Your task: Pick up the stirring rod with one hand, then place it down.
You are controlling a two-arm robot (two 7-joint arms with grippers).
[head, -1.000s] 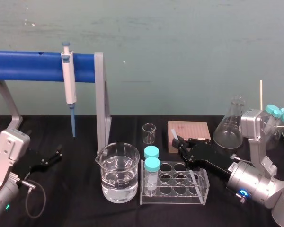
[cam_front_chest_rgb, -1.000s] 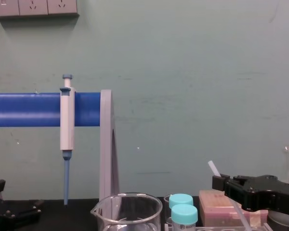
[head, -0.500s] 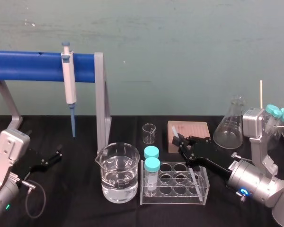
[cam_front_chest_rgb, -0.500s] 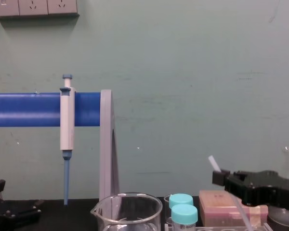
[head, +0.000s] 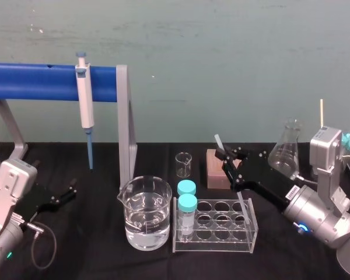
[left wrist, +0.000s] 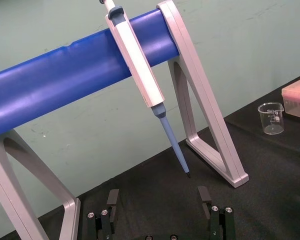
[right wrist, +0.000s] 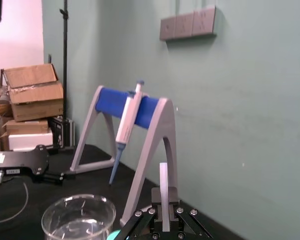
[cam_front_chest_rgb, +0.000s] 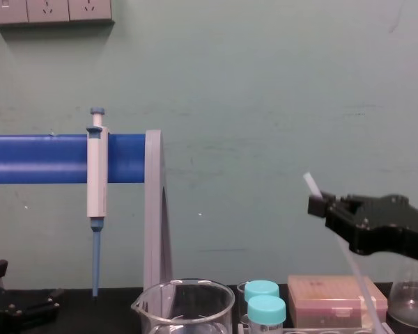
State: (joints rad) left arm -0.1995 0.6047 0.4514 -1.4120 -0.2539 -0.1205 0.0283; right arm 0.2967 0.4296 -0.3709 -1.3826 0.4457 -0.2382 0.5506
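The black right gripper (head: pixel 226 156) is clamped on the thin, milky-white translucent stirring rod (head: pixel 219 143), held in the air over the clear plastic tube rack (head: pixel 245 240) toward the black surface's (head: pixel 99 236) right edge. The rod's long axis runs steeply, its lower end hanging below the gripper. The left gripper (head: pixel 58 195), with fingers spread, sits parked near the left edge.

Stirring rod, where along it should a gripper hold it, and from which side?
Near its upper end, from the robot's right, as the right gripper, shut on the stirring rod, does. It is thin and tilted, and its lower part hangs over the tube rack. The left gripper sits parked at the left, open.
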